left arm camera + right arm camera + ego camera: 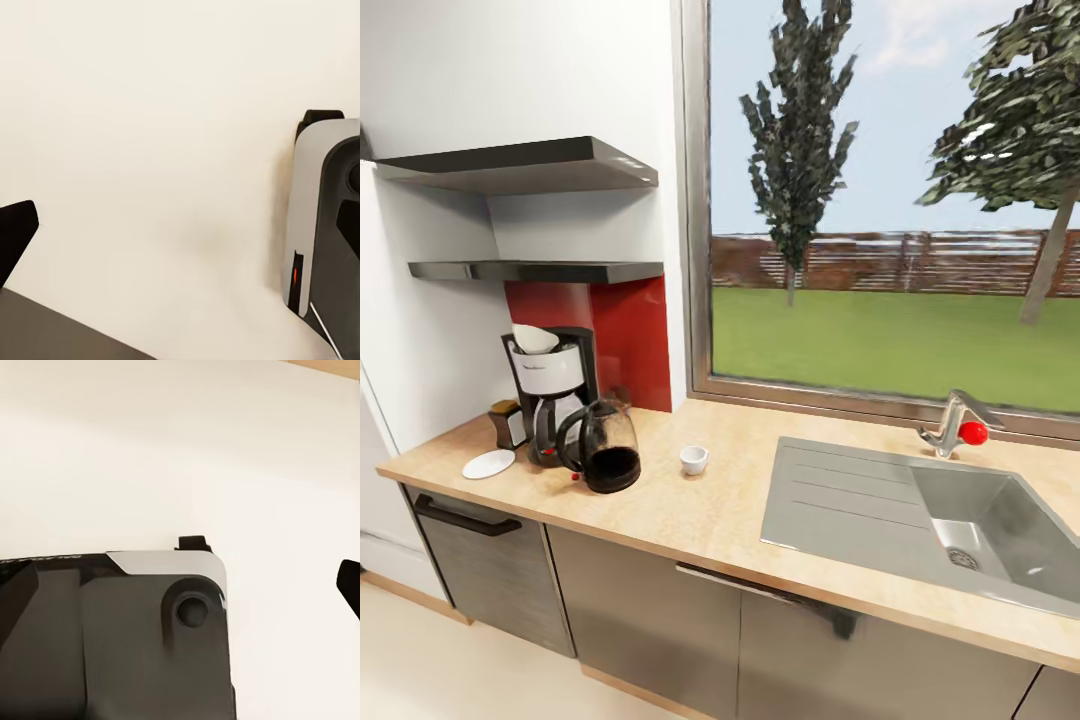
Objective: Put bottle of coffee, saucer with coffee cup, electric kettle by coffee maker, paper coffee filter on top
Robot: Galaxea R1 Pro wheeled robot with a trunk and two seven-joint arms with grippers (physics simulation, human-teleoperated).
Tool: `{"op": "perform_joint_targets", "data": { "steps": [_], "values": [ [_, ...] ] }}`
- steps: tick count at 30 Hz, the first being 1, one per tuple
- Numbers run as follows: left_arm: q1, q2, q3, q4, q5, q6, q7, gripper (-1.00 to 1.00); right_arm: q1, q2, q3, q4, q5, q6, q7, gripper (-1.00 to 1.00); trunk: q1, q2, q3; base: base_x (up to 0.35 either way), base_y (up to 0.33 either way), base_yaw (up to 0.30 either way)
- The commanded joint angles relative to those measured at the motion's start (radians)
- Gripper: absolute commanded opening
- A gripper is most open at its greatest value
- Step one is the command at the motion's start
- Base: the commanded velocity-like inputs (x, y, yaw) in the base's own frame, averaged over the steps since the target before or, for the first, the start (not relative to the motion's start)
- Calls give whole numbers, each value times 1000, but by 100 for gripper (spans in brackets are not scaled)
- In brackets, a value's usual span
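Tan speckled worktop carries, left of the coffee maker, the saucer and the bottle of coffee. A paper coffee filter sits atop the machine. Touching its front-right stands the electric kettle; farther right, apart, the coffee cup. Both pincers are open.

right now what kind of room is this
A home kitchen, most likely. A long wood-look countertop carries a steel sink with a faucet under a big window, and a coffee maker stands beside an electric kettle below two wall shelves.
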Motion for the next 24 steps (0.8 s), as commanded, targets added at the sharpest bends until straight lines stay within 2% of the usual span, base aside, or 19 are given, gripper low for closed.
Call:
{"op": "perform_joint_targets", "data": {
  "steps": [1, 6, 24],
  "values": [
    [-1, 0, 9, 3, -11, -5, 3, 100, -1, 0, -9, 1, 10, -3, -4, 100, 0, -2, -1, 0, 300, -20],
    [-1, 0, 10, 2, -11, -5, 4, 100, -1, -1, -10, 1, 10, -3, -3, 100, 0, -2, -1, 0, 302, -159],
    [-1, 0, 11, 2, -10, -5, 6, 100, -1, -1, -10, 1, 10, -3, -3, 100, 0, -2, -1, 0, 306, -259]
  ]
}}
